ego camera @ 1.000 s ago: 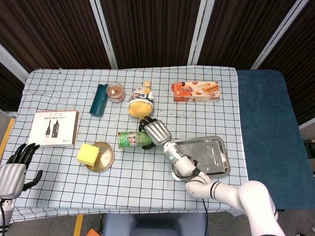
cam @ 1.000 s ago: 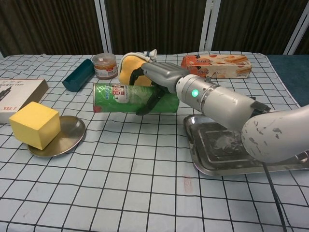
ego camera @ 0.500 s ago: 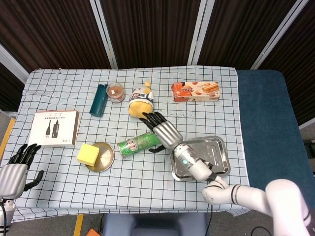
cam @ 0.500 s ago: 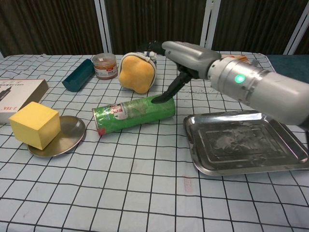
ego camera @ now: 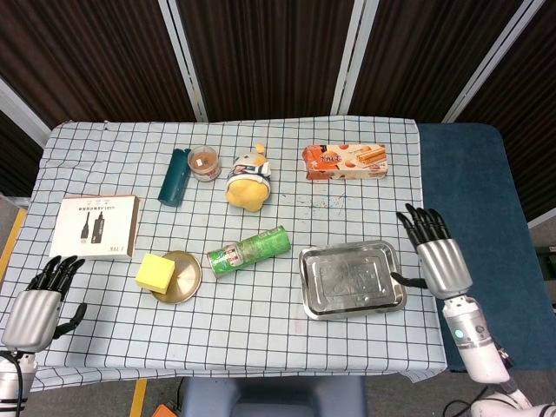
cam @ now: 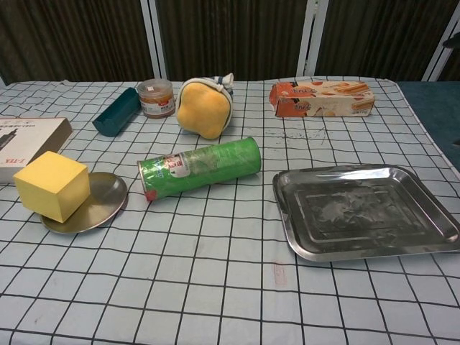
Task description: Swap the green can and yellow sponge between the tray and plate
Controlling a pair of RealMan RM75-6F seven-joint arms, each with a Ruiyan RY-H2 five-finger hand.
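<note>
Green can (ego camera: 248,251) on its side, well apart from empty, splayed right robot hand (ego camera: 438,258).

The head view looks steeply down on the whole counter (ego camera: 261,313). The chest view sits low and close, facing across it. Both share the tray (ego camera: 393,295) and plate (cam: 108,205).

No lettering legible anywhere except "Z-TEK" on the white box. Green can (cam: 199,168): small red-and-white label patch near its left end, unreadable. White box (ego camera: 95,226) left of the can: cable picture and a dark line of print, too small. Orange snack box (cam: 321,98): lettering blurred.
</note>
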